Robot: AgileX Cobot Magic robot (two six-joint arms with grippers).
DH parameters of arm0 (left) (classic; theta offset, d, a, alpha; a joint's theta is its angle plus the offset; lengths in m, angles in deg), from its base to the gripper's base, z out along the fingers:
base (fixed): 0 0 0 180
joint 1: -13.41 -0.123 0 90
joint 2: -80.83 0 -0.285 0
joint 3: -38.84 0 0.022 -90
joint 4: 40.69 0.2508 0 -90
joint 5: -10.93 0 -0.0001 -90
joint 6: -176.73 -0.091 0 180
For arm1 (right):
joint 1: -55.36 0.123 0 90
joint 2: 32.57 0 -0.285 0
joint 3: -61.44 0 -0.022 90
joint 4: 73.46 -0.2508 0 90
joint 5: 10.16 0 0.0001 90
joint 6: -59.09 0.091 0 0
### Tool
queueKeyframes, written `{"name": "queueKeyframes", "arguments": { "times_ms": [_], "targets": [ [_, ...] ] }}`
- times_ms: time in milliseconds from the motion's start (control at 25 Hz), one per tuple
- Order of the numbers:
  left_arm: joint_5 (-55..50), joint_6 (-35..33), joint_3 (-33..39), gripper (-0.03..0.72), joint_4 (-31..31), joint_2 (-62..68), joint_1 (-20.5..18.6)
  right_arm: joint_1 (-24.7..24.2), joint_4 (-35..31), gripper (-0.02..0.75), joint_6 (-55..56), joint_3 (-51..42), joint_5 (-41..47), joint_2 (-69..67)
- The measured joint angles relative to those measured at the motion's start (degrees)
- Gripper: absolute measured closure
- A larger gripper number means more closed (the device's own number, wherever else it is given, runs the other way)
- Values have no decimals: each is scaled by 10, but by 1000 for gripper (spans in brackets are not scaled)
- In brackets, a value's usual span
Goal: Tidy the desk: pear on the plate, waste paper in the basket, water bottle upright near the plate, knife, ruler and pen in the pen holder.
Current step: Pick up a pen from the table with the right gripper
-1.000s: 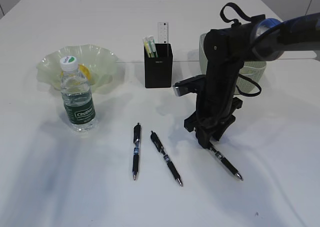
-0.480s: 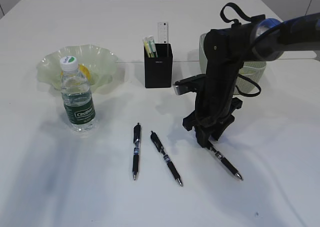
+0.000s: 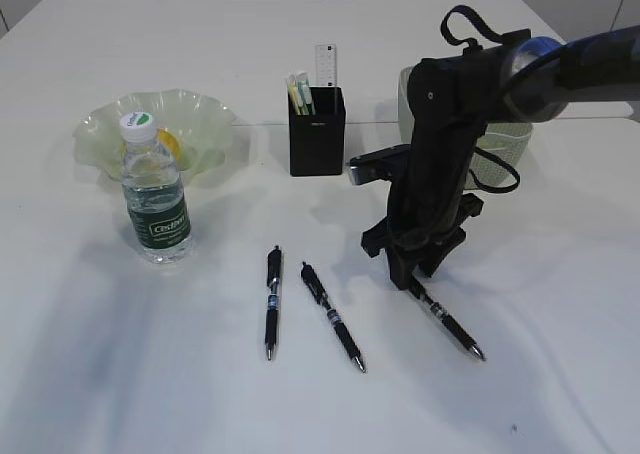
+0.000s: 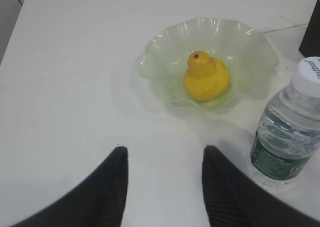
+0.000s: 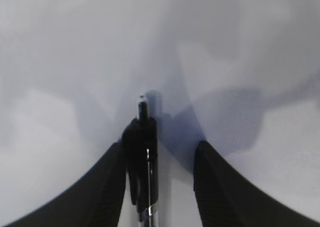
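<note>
White tabletop [image 3: 560, 274] is being occupied by three pens; the rightmost pen [image 3: 450, 324] is being straddled by the right tool [image 5: 159, 159], half open, ungripped. Left tool [image 4: 165, 179] is being held half open, empty, nr plate [image 4: 255, 47] w/ pear [image 4: 205, 77].

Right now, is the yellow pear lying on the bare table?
No, the left wrist view shows the pear sitting inside the pale green plate, not on the table.

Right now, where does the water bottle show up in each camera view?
Exterior view: water bottle stands upright at left, in front of the plate.
Left wrist view: at the right edge, right of the plate.
Right wrist view: not in it.
Shared landmark: the plate, with the pear on it.
</note>
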Motion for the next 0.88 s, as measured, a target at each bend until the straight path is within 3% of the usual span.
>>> {"name": "queueKeyframes", "arguments": {
  "times_ms": [440, 880],
  "targets": [
    [0, 0, 0, 347, 0, 0, 0, 0, -13, 400, 13, 0, -3, 0],
    [4, 0, 0, 347, 0, 0, 0, 0, 19, 402, 13, 0, 2, -3]
  ]
}}
